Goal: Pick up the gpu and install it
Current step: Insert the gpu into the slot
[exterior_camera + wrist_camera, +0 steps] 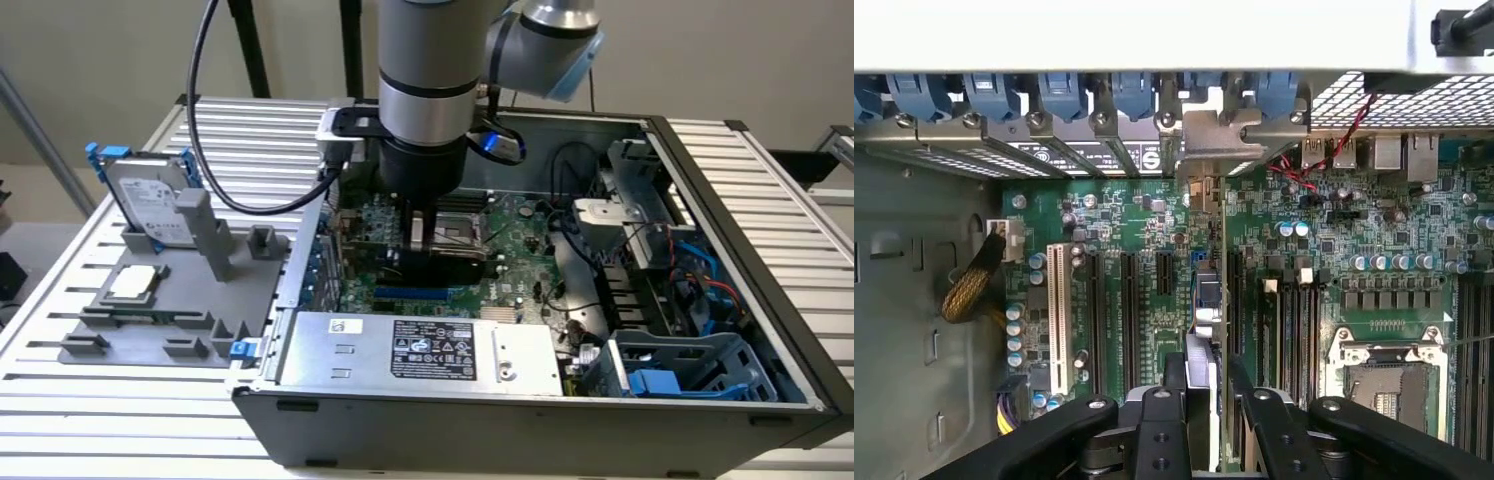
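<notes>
Tool (1206, 378) closed tight on the gpu (1205, 300), held edge-on down inside the computer case (534, 430) over the motherboard slots (1129, 300) (pickup done, seating not clearly finished)

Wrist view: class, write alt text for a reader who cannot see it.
The claw holds the gpu edge-on over the green motherboard, parallel to its black expansion slots. The card's silver bracket lies by a row of blue clips at the case's edge.
</notes>
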Tool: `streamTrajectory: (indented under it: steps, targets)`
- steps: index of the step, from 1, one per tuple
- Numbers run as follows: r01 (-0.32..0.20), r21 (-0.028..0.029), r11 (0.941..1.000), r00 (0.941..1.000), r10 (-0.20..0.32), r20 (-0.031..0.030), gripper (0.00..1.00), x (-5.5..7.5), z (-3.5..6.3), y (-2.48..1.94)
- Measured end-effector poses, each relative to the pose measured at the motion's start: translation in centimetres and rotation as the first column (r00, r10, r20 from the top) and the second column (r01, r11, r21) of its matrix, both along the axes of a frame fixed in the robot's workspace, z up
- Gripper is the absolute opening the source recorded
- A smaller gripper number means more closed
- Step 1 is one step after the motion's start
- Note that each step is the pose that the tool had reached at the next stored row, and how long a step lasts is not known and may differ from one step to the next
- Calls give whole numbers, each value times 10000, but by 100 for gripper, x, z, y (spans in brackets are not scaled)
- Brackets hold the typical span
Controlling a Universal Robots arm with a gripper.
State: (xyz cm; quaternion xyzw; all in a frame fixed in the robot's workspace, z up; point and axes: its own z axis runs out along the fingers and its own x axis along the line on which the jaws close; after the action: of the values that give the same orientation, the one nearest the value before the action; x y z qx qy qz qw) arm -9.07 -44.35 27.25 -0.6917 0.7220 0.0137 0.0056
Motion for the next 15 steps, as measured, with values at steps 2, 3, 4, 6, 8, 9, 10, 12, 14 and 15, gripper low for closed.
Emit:
streamTrajectory:
  steps: [2, 3, 4, 6, 8, 9, 10, 12, 14, 15]
  targets:
    - [0, 0, 10000, 10000, 0, 0, 0, -1, -1, -1]
    - [0, 1, 10000, 10000, 0, 1, 0, -2, -2, -4]
    - [-1, 0, 10000, 10000, 1, 0, 0, -4, -1, -7]
    - [1, -1, 10000, 10000, -1, -1, 0, -10, -1, -13]
    - [2, -1, 10000, 10000, -2, 0, 0, -18, -2, -21]
    - [5, 0, 10000, 10000, -5, 0, 0, -21, -3, -21]
    - [8, 0, 10000, 10000, -8, 0, 0, -25, -3, -22]
    - [24, 0, 10000, 10000, -24, 0, 0, -37, -5, -23]
    - [56, -1, 10000, 10000, -56, 0, 0, -53, -6, -25]
    - [72, -1, 10000, 10000, -72, 0, 0, -59, -8, -26]
